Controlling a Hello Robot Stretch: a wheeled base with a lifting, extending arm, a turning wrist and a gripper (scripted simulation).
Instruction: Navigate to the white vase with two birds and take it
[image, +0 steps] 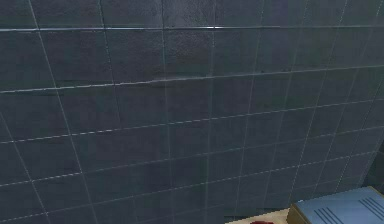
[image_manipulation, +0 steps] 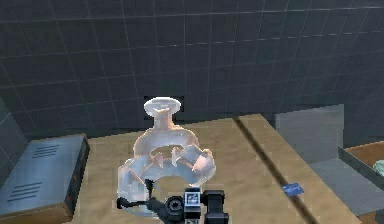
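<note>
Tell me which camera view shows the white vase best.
The arm side view. There the white vase stands on the wooden table, its rim and wide body in plain sight, with the end effector low in front of it. The forward view faces a dark tiled wall, with a grey box at its bottom right corner.

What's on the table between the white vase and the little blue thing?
Nothing sits there. In the arm side view, just bare wooden tabletop lies between the white vase and the little blue thing.
</note>
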